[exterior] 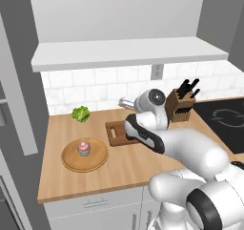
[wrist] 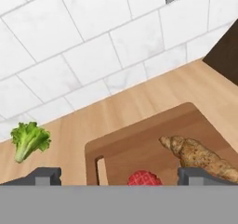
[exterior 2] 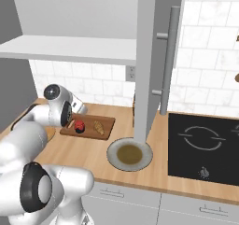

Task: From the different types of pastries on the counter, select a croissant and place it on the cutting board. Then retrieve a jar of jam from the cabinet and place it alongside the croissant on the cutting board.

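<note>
So the bench [exterior: 128, 169] is a long light-brown wooden top with white drawer fronts under it, running along a white tiled wall, and a long white cabinet [exterior: 128, 52] is hanging above it like a flat shelf. Grey walls are closing in on the left side.

The dark cutting board [exterior 2: 106, 126] is lying flat near the back wall, and both the croissant [exterior 2: 98, 128] and the jar of jam [exterior 2: 79, 126] are sitting on it, just beside each other. In the hand view the pincer [wrist: 120, 175] is hovering right above the board with its two dark fingertips [wrist: 45, 175] standing wide apart, gripping nothing; the red jar is sitting between them and below, not touched.

Off to the left a round light-wood tray [exterior: 71, 162] is carrying the pink cupcake [exterior: 84, 148], and a bit of lettuce [exterior: 81, 113] is lying near the wall behind it. A knife block [exterior: 181, 105] is standing by the black cooktop [exterior 2: 205, 149], and a round plate [exterior 2: 130, 155] is resting on the bench next to that.
</note>
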